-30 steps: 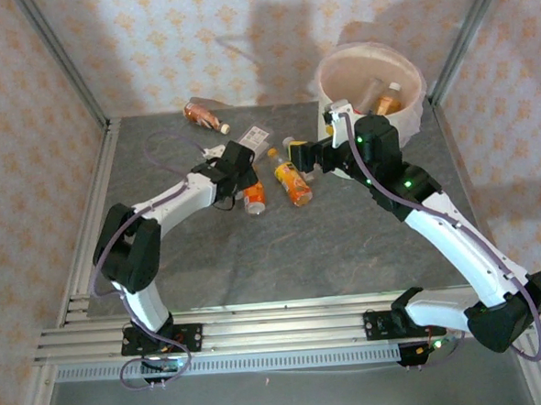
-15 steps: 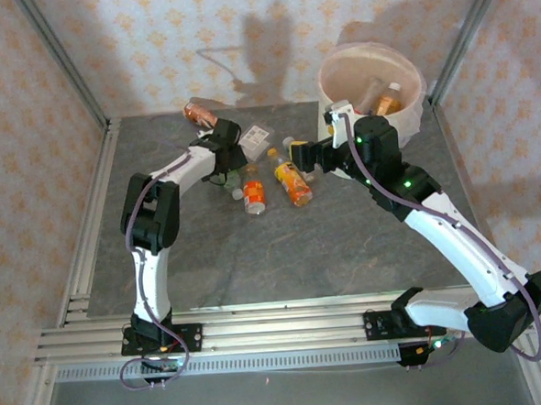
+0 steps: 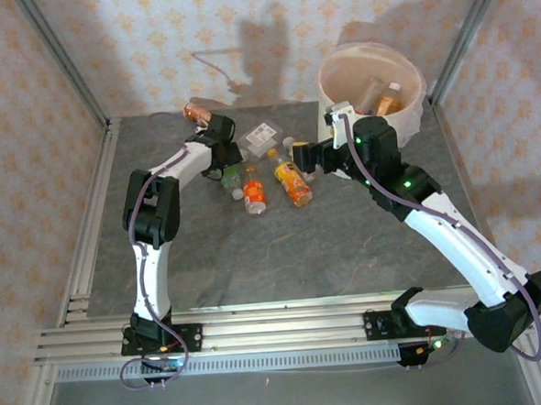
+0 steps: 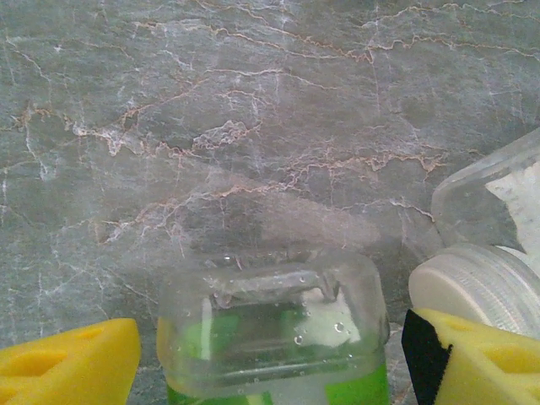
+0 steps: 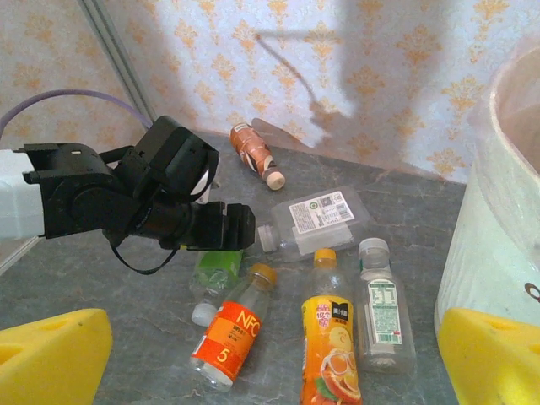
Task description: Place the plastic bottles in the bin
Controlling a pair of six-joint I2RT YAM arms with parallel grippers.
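Note:
Several plastic bottles lie at the back of the table. A green-labelled bottle [image 4: 270, 337] lies between the yellow fingers of my left gripper [image 4: 270, 359], with a small gap on each side, so the jaws are open around it. From the right wrist view the left gripper [image 5: 226, 228] covers the top of that green bottle [image 5: 215, 272]. My right gripper [image 5: 270, 359] hovers open and empty above the pile, next to the bin [image 5: 498, 219]. The white bin [image 3: 370, 68] at the back right holds bottles.
Near the green bottle lie a red-orange NFC bottle [image 5: 228, 337], an orange juice bottle [image 5: 331, 337], a clear white-labelled bottle [image 5: 384, 316], a flat clear bottle [image 5: 316, 221] and a brown bottle [image 5: 253, 152]. Metal frame posts and papered walls enclose the table.
My left arm has stretched farther back and its gripper has shifted a little back and left, down over the green bottle. The right arm has not moved.

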